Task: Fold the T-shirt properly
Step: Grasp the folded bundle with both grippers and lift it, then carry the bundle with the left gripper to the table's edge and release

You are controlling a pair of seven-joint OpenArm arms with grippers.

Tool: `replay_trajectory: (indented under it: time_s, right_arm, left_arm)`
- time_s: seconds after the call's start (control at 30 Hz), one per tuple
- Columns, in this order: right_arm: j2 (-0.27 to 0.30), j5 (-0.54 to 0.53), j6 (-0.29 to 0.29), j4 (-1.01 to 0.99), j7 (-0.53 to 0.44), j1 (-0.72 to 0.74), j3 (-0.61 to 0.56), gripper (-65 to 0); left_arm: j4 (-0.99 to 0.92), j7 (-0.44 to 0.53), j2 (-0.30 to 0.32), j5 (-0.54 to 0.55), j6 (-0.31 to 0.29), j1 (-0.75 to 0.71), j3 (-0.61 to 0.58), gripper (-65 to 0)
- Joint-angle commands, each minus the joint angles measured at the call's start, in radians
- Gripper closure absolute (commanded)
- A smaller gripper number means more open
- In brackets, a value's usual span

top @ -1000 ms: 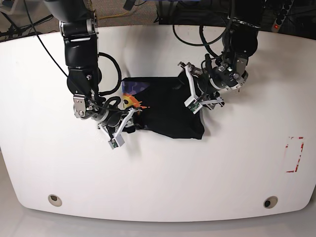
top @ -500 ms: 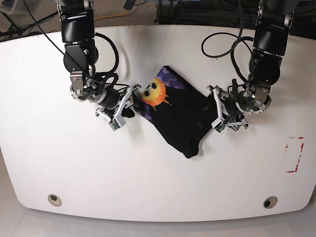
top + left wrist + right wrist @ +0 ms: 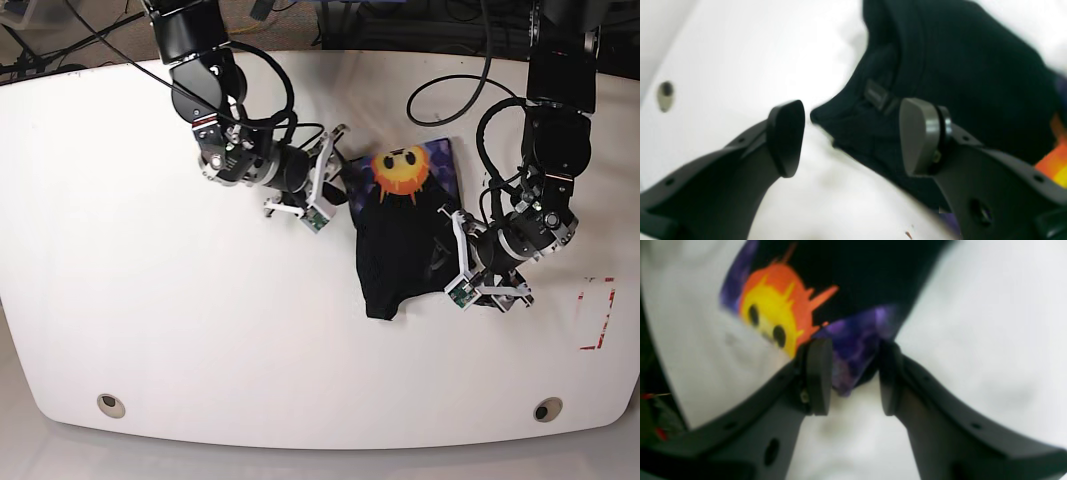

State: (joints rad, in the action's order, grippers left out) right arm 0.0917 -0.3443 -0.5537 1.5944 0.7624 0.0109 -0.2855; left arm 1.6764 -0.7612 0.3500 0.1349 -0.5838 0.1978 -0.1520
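The black T-shirt (image 3: 395, 250) lies folded into a narrow bundle at the table's middle. Its orange-yellow face (image 3: 402, 170) over purple is at the far end. My right gripper (image 3: 328, 185) sits at the shirt's left far corner. In the right wrist view the right gripper (image 3: 853, 375) is slightly open and straddles the purple corner of the T-shirt (image 3: 867, 273) beside the face (image 3: 773, 313). My left gripper (image 3: 452, 258) is at the shirt's right edge. In the left wrist view the left gripper (image 3: 853, 136) is partly open, with the T-shirt's black edge (image 3: 973, 83) just beyond the tips.
The white table (image 3: 200, 330) has two round holes near its front edge, one on the left (image 3: 112, 405) and one on the right (image 3: 547, 409). A red tape mark (image 3: 597, 313) is at the right side. Cables hang over the back edge.
The shirt has swung round and shifted right, so the face now points to the far side. The right arm moved up and right with it. The left gripper rose slightly and moved toward the front.
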Motion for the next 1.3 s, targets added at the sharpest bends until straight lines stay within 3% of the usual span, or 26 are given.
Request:
replay_trajectory:
  time_s: [0.0,0.2,0.33,0.5,0.6,0.8,0.9,1.1,1.2,1.27]
  right_arm:
    - [-0.04,-0.02,-0.006,0.01,-0.027,0.021,-0.013,-20.9]
    - [-0.059,-0.022,-0.006,-0.01,-0.027,0.037,-0.031,-20.9]
    - [-0.005,-0.032,-0.007,0.037,-0.027,0.036,-0.016,-20.9]
    - [0.064,-0.032,-0.018,0.077,-0.027,0.025,0.05,-20.9]
    - [0.072,-0.034,-0.019,0.077,-0.027,0.024,0.119,-20.9]
    - [0.092,-0.034,-0.078,0.077,-0.027,0.013,0.222,-21.1]
    - [0.09,-0.034,-0.09,0.076,-0.027,0.01,0.28,-21.1]
    - [0.092,-0.034,-0.095,0.083,-0.027,-0.009,0.34,-21.1]
    - [0.092,-0.034,-0.102,0.142,-0.01,-0.025,0.363,-21.1]
    - [0.092,-0.032,-0.108,0.191,0.035,-0.033,0.381,-21.1]
  left_arm:
    - [0.058,0.007,-0.002,0.007,0.005,-0.01,0.005,-41.4]
    - [0.078,0.007,-0.061,-0.001,0.012,-0.056,0.007,-41.7]
    - [0.066,0.007,-0.111,0.001,0.135,-0.087,0.022,-42.4]
    - [0.032,0.01,-0.208,0.001,0.279,-0.11,0.027,-49.7]
    - [-0.006,0.033,-0.243,-0.001,0.341,-0.122,0.022,-50.0]
    - [-0.14,0.125,-0.277,-0.001,0.388,-0.154,0.022,-50.0]
    - [-0.223,0.148,-0.266,-0.001,0.396,-0.154,0.027,-50.0]
    - [-0.328,0.153,-0.17,0.007,0.391,-0.149,0.027,-50.3]
    - [-0.325,0.15,-0.064,0.009,0.379,-0.156,0.036,-50.3]
    - [-0.333,0.15,0.019,0.009,0.328,-0.177,0.073,-50.3]
